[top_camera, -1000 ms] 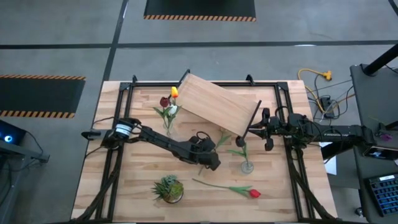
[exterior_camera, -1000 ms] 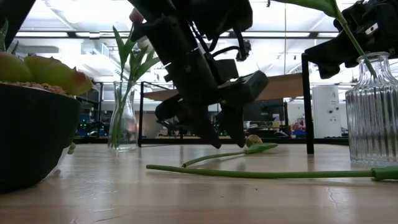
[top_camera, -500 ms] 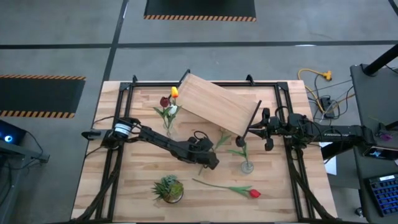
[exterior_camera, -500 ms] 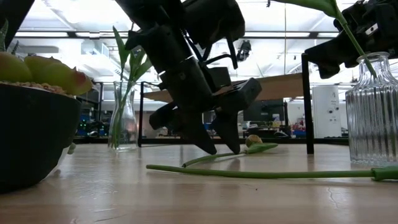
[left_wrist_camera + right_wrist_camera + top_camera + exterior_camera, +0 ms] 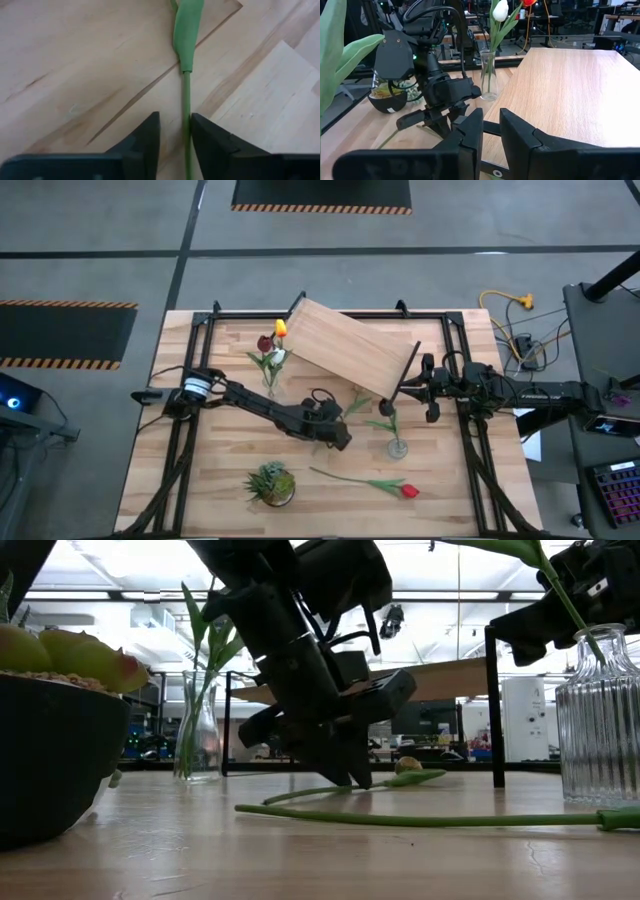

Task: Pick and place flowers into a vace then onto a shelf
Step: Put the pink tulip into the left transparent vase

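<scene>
A tulip lies on the tabletop beside the shelf (image 5: 350, 345), its thin green stem (image 5: 186, 95) and leaf (image 5: 187, 30) pointing away in the left wrist view. My left gripper (image 5: 340, 443) (image 5: 352, 780) (image 5: 175, 120) is down at the table, closing on that stem. A clear vase (image 5: 270, 370) (image 5: 198, 740) holds maroon, yellow and white tulips. A ribbed vase (image 5: 397, 445) (image 5: 600, 710) holds one green stem. A red tulip (image 5: 378, 483) lies on the table's near part. My right gripper (image 5: 428, 390) (image 5: 491, 135) waits level at the table's right, slightly open and empty. My left gripper has the lying tulip's stem (image 5: 186, 112) between its two fingers, below the leaf; in the wrist view the stem lies against one finger (image 5: 205, 140). The fingers slant down from the table's left and stand across the stem. The stem (image 5: 310, 793) rests on the table.
A bushy potted plant (image 5: 270, 483) (image 5: 50, 730) stands near the front edge, left of the red tulip. The shelf's black legs (image 5: 494, 705) rise close behind the ribbed vase. Black frame rails (image 5: 190, 410) run along the table's sides.
My left gripper has sunk slightly toward the table and is closing: in the low view its fingertips stood wider apart on either side of the stem and now draw in on it. The stem's free end has shifted a little along the table.
</scene>
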{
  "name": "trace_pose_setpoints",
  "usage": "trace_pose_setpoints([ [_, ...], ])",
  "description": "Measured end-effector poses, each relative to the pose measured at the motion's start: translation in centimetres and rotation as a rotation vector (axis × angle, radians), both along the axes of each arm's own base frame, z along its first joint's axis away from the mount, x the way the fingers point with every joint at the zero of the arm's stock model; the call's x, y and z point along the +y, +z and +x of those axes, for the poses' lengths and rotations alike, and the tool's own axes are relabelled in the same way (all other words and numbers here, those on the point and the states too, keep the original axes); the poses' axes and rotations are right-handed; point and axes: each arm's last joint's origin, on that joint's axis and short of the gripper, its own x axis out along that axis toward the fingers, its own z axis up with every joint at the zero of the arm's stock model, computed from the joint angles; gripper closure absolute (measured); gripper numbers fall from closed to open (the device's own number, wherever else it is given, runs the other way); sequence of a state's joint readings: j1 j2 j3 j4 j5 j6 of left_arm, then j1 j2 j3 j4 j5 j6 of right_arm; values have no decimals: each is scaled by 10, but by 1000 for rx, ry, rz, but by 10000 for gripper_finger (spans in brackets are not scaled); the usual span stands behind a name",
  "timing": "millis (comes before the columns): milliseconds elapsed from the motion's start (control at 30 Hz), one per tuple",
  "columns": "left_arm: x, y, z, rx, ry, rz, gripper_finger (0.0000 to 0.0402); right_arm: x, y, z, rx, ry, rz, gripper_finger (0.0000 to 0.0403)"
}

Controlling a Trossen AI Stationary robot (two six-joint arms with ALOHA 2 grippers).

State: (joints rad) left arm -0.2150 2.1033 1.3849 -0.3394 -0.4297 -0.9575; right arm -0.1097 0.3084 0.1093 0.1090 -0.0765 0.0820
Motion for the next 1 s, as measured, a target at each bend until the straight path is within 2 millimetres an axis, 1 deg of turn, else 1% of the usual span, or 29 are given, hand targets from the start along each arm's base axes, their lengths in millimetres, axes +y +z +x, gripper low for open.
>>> trace_pose_setpoints([
  [200,4,-2,-4,70,-6,-7,357,0,0,0,0,1,-5,346],
  [333,8,-1,-5,107,-59,-31,389,0,0,0,0,0,-5,346],
  [400,11,-1,-5,120,-83,-35,397,0,0,0,0,0,-5,346],
  [500,14,5,-7,133,-130,-33,400,0,0,0,0,0,-4,346],
  [667,13,28,-19,185,-247,-60,401,0,0,0,0,0,-4,346],
  [833,17,67,-40,209,-251,-56,401,0,0,0,0,0,-6,346],
  [900,19,79,-47,208,-255,-49,401,0,0,0,0,0,-6,346],
  [1000,18,103,-55,148,-311,-17,401,0,0,0,0,0,-6,346],
])
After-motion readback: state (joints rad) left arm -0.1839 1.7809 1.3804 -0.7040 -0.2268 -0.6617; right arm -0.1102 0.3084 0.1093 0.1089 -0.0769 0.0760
